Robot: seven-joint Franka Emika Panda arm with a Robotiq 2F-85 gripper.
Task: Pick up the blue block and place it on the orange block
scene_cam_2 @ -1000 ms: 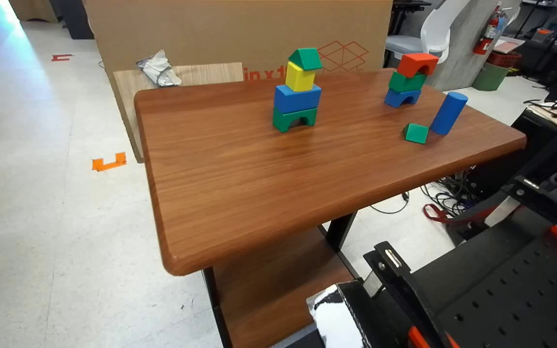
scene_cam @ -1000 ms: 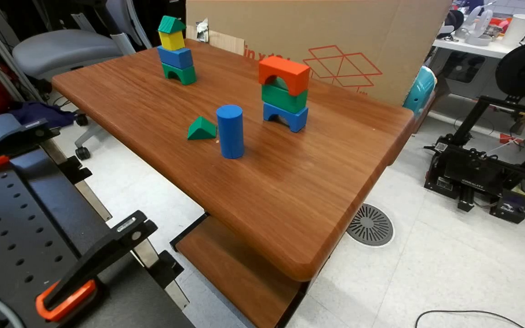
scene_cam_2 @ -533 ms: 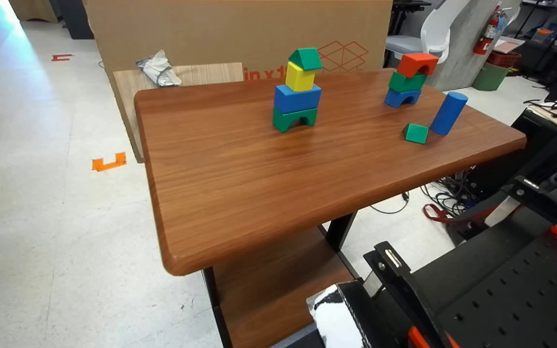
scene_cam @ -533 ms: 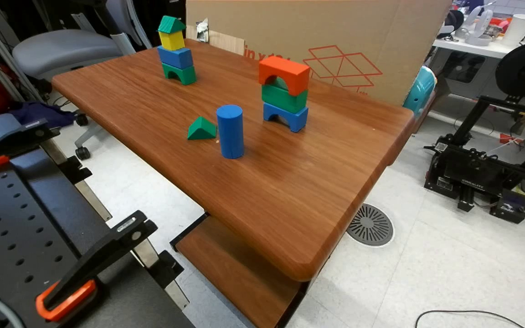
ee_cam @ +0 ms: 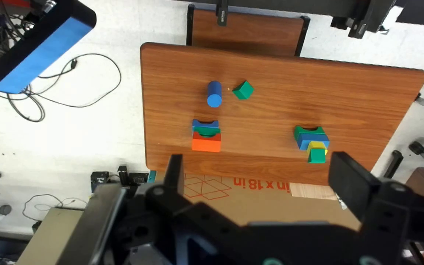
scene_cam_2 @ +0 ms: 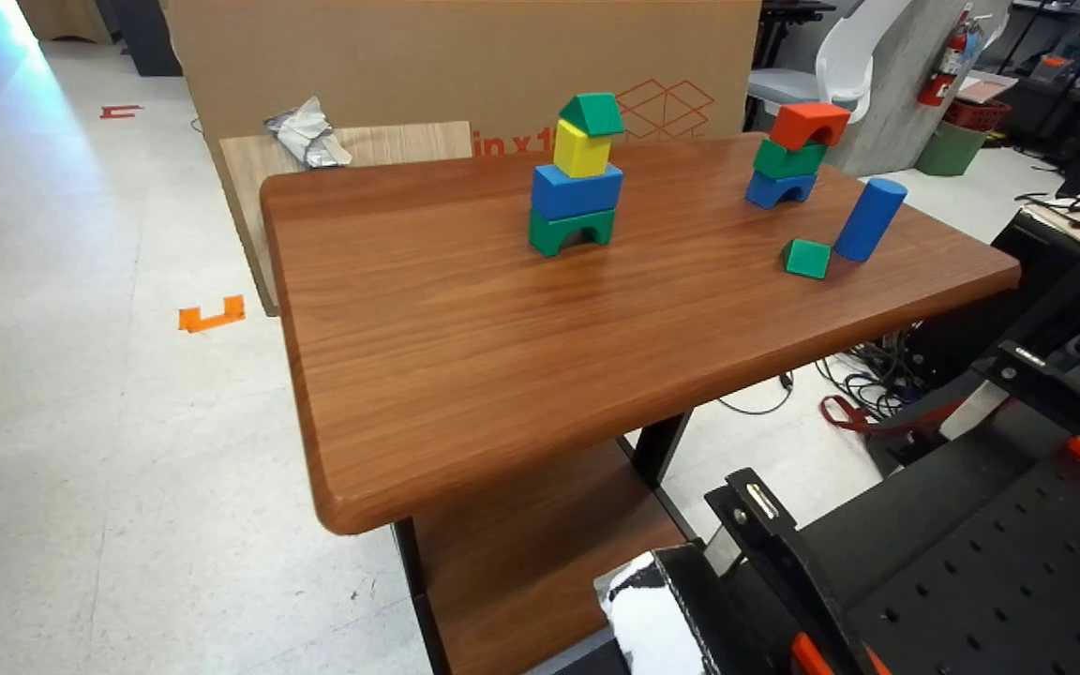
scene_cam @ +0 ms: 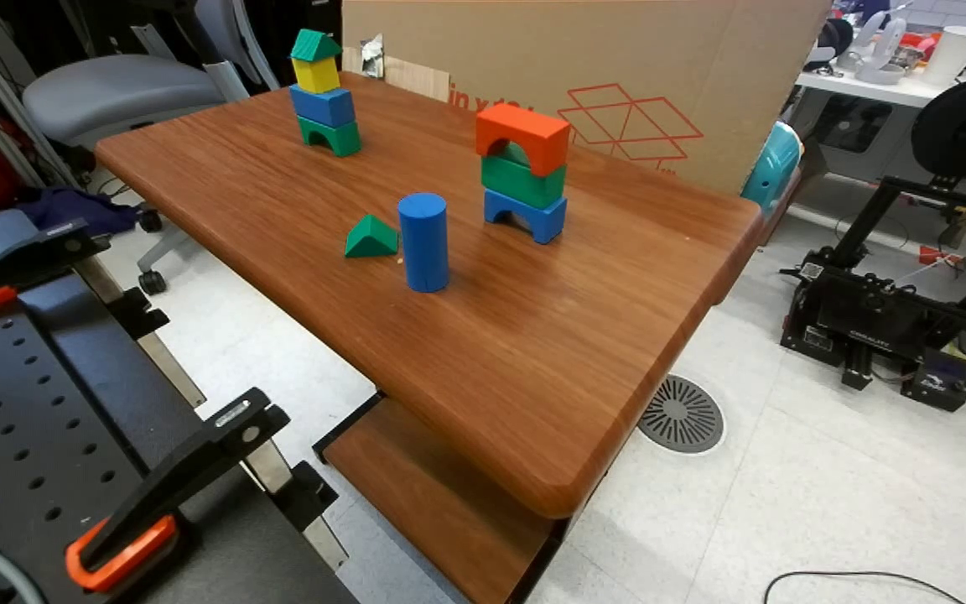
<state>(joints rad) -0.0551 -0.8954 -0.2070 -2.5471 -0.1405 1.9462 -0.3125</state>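
Blue cylinder [ee_cam: 214, 94], upright near the orange block [ee_cam: 206, 144]: the empty, wide-spread fingers [ee_cam: 352, 186] should straddle it evenly before squeezing

Cropped end effector [ee_cam: 258, 162] — partly hidden red lettering [scene_cam: 459, 98]
The wrist view's bottom edge cuts off the end effector, which covers part of the cardboard box [ee_cam: 271, 206]; in an exterior view the orange block [scene_cam: 525, 134] hides some lettering — and the print [scene_cam: 666, 169] below the box's drawing [scene_cam: 631, 122] is too small to read.
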